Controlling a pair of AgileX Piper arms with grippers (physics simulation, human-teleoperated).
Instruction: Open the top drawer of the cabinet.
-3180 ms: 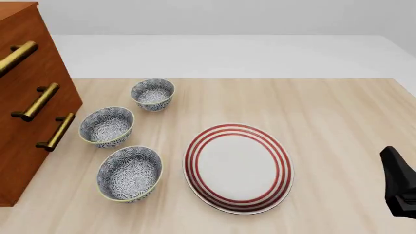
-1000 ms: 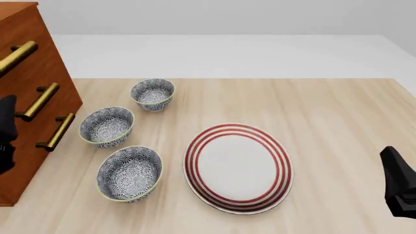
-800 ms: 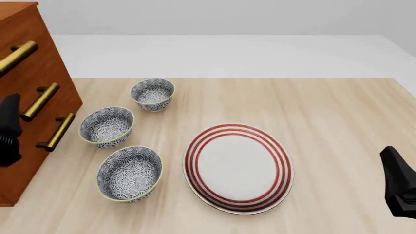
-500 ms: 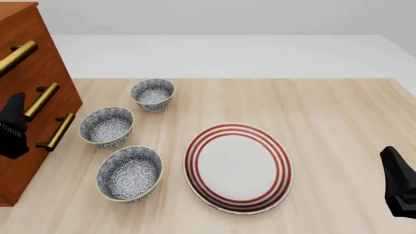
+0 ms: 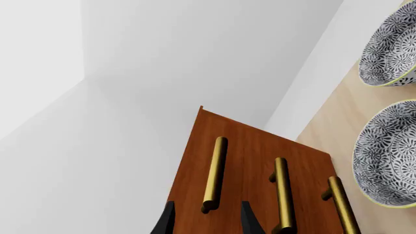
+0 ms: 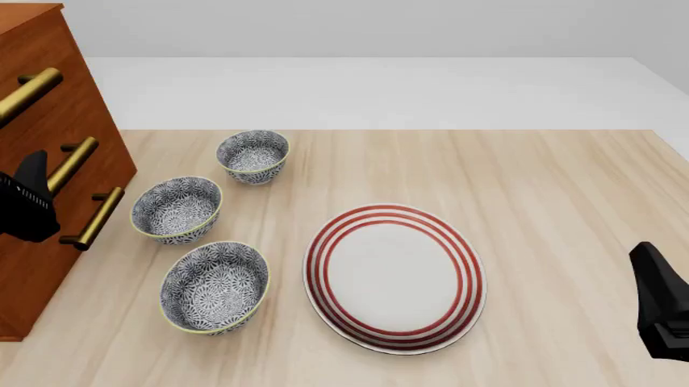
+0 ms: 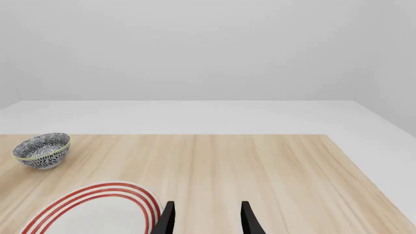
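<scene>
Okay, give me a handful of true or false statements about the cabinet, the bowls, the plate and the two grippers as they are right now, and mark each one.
1. All three drawers of the cabinet are shut. True.
2. The left gripper is clamped on the top drawer's handle. False: its open fingers sit apart from the handle's end.
3. Three patterned bowls stand beside the cabinet. True.
4. The red-striped plate holds a bowl. False: it is bare.
5. The right gripper is open. True.
</scene>
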